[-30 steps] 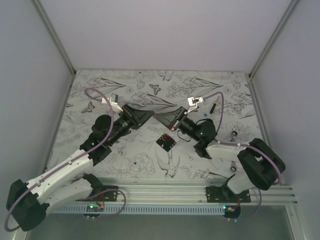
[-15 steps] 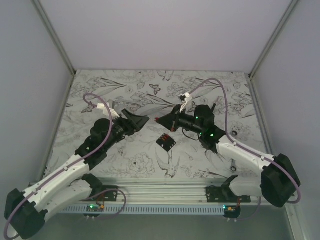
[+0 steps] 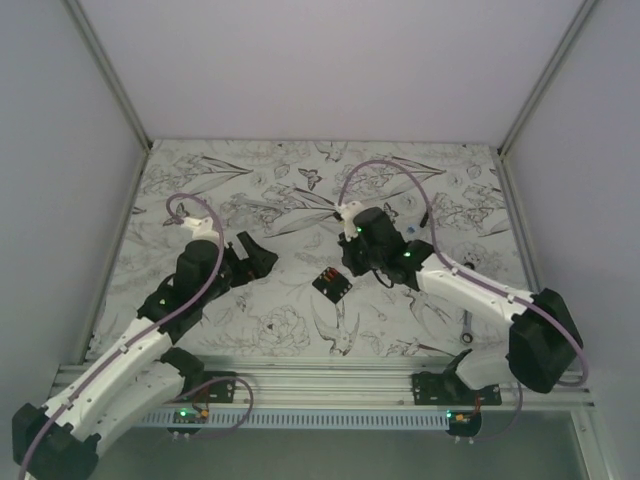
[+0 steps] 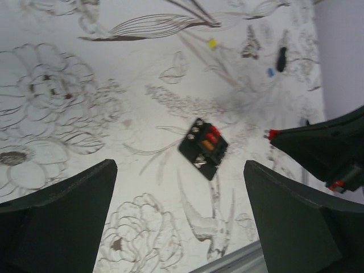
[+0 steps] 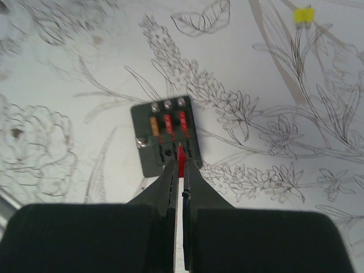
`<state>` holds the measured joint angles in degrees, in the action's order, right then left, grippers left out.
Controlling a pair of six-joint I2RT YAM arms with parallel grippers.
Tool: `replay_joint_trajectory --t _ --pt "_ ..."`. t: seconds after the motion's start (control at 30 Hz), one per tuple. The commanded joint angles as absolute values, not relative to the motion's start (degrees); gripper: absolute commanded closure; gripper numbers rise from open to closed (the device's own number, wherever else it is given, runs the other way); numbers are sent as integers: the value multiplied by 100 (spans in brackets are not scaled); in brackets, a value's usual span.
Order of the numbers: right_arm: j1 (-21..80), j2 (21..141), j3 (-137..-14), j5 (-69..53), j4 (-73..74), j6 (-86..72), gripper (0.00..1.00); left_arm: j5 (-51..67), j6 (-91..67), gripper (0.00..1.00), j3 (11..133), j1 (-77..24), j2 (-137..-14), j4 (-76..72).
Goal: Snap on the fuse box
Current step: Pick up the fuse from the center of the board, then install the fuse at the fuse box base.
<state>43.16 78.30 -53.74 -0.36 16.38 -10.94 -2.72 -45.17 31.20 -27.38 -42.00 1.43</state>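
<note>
The fuse box [image 3: 332, 284] is a small black square lying flat on the patterned table, with two red fuses and one orange fuse in its face [image 5: 165, 139]. My right gripper [image 5: 181, 163] is shut on a small red fuse [image 5: 181, 156], whose tip is over the box's near edge; whether it touches I cannot tell. From above, the right gripper [image 3: 350, 265] sits just right of the box. My left gripper [image 3: 262, 255] stands wide open and holds nothing, left of the box. In the left wrist view the box [image 4: 203, 148] lies ahead of the left gripper [image 4: 179, 165].
A loose yellow fuse [image 4: 212, 42] and a blue fuse [image 4: 270, 72] lie further back, near a short black bar [image 3: 425, 213]. A small metal piece [image 3: 467, 330] lies at the front right. The aluminium rail [image 3: 320, 385] runs along the near edge, with walls on three sides.
The two grippers met tip to tip a second ago. The left gripper has since opened and drawn back to the left. The right arm has swung down over the fuse box with the red fuse.
</note>
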Motion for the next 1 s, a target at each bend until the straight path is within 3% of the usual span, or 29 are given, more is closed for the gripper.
replay_joint_trajectory --t 0.0,0.4,0.97 --pt "4577 8291 -5770 910 2454 -619 100 -390 -4149 0 3085 -2431 -4355 824" --pt "4913 9349 -6327 1069 2883 -311 100 242 -4246 0 3158 -1642 -5193 1038" --pt "5018 9915 -6678 1239 3003 -237 100 661 -4395 0 3260 -1194 -5712 1146"
